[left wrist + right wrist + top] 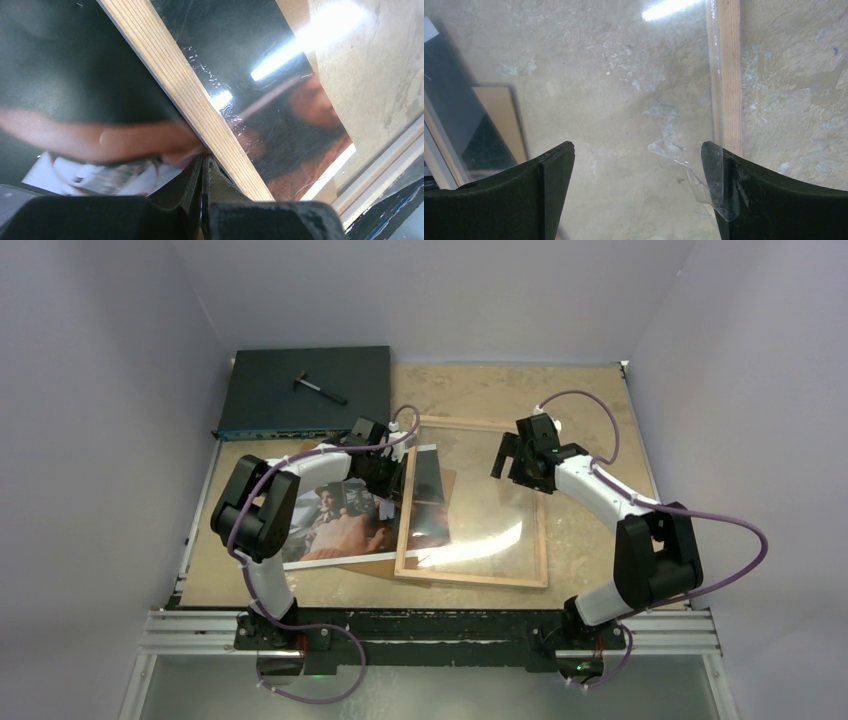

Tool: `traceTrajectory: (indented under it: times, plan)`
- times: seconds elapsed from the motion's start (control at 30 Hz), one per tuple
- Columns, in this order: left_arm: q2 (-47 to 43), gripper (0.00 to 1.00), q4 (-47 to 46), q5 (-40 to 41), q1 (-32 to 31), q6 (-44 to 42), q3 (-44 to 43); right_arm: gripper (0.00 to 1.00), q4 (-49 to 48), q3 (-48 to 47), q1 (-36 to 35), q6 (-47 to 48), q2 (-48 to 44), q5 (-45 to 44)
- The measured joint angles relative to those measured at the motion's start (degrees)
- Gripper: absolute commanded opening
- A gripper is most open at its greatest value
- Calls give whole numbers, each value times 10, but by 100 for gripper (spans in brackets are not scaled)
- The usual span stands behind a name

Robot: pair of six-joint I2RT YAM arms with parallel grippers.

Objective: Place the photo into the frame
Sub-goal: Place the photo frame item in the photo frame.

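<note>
plainly, the next move turns on how the photo [335, 525] sits against the frame [470, 578]. the frame lies flat, wood back up, with its long axis running away from the arm bases. the photo lies off the frame's left side, its long axis crossways to the frame's and slightly skewed. its right end reaches past the frame's left rail [190, 95]. in the left wrist view that rail runs unbroken over the print, so the end seems tucked under the rail and shows through the pane [485, 510] rather than resting in the recess. a brown board [365, 566] peeks out from under the photo by the frame's near left corner. the left gripper [388, 480] is at the left rail, fingers pressed together with nothing seen between them, tips at the photo just outside the rail; whether they touch it cannot be told. the right gripper [507, 455] hangs over the far part of the frame, inside its right rail, fingers spread wide and holding nothing. the left arm is the nearer to the photo. by this reading, the photo would need to slide out leftward from under the rail, turn about a quarter turn to match the frame's long axis, then go in from above. the risk is creasing the print against the rail.
</note>
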State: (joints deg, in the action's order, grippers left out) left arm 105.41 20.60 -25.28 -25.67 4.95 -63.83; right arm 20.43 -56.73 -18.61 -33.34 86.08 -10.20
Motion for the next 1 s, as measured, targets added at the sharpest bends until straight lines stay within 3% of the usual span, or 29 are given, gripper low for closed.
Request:
traceTrajectory:
  times: [1.0]
  plan:
    - [0,0,0,0,0,0,0,99,5,0,3,14,0,-43]
